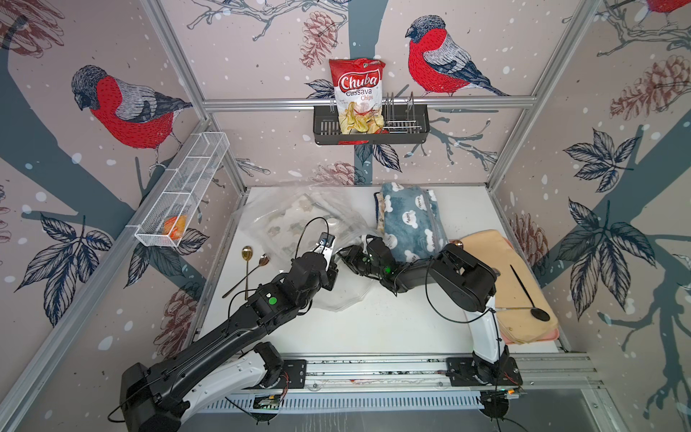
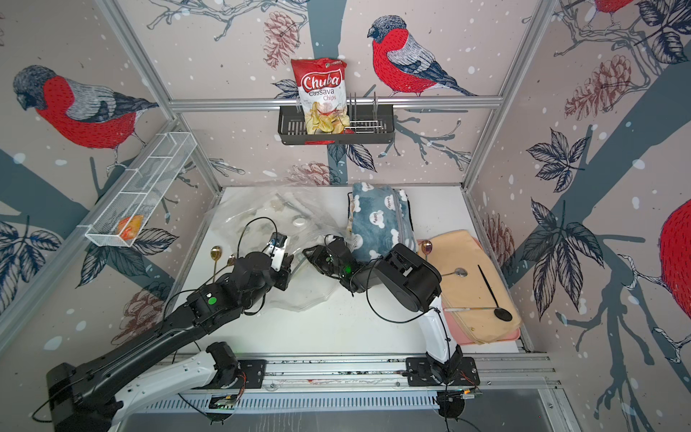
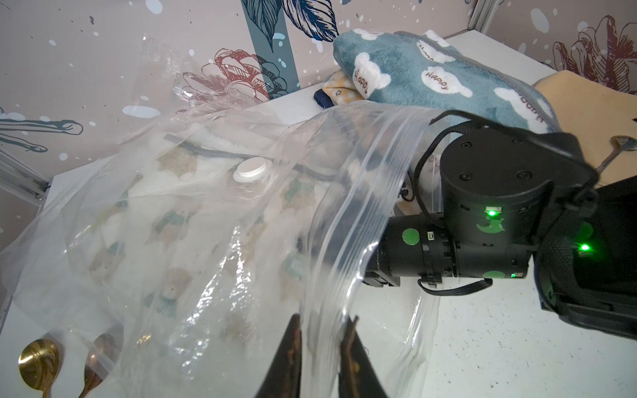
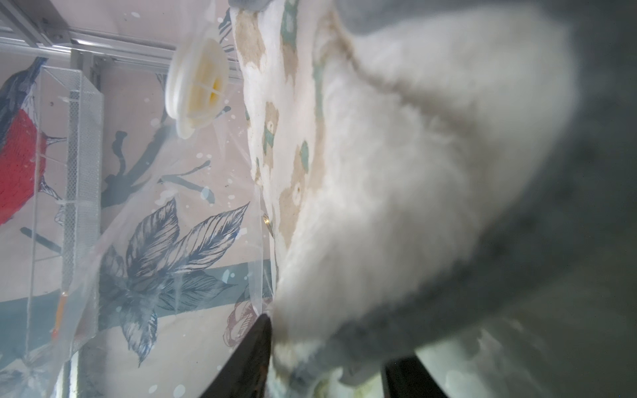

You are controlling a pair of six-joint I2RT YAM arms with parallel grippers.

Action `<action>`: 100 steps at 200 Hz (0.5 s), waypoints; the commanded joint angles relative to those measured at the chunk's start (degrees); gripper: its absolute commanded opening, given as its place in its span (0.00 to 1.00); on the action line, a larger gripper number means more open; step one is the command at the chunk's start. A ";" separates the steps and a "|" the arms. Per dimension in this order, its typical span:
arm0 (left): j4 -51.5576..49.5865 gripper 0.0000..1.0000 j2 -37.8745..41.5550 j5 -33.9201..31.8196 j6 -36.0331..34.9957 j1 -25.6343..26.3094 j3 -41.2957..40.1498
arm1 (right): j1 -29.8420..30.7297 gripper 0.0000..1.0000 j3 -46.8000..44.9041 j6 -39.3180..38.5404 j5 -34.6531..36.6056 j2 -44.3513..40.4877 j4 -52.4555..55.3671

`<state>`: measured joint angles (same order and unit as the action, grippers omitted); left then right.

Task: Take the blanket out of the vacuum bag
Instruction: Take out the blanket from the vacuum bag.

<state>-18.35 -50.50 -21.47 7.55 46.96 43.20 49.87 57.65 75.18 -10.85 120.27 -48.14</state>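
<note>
Blanket, left wrist view: white fleece with beige and teal bears (image 3: 165, 220), wholly inside the vacuum bag (image 3: 86, 248), lying flat on the bench (image 3: 499, 344).
Left gripper (image 3: 324, 339): clamped on the zip-seal edge (image 3: 362, 206), holding the bag's mouth raised.
Right arm (image 3: 482, 213): reaching into that mouth, its tip hidden behind the ribbed seal band.
Valve cap (image 3: 251, 171): on the bag's upper face, over the blanket.
Right gripper (image 4: 331, 368), right wrist view: inside the bag, part open around a thick fold of fleece, near finger (image 4: 255, 358) pressed against it.
Hard to make out there: fleece blurred close to the lens; far finger mostly cut off by the frame edge, so depth of bite uncertain.
Both top views: bag beside a blue cloud-print throw (image 1: 407, 220) lying outside it; two spoons (image 1: 247, 254) just beside the bag's edge; right gripper tip under crinkled plastic.
Risk, slip: thin slick plastic likely to slide out of the left pinch once pulled against, the whole bag then dragging along with the blanket.
Risk, grip: a shallow bite on plush fleece liable to pull free.
Risk, snag: bulk bunching at the narrow mouth; spoons swept aside by shifting plastic.
</note>
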 commanded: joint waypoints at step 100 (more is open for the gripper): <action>1.59 0.22 -0.21 -0.56 0.10 -0.03 0.02 | -1.52 0.50 3.80 -0.20 -0.84 2.15 -0.03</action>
<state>-18.35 -50.63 -21.47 7.55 46.96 43.20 48.58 59.81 75.16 -11.07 122.02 -47.92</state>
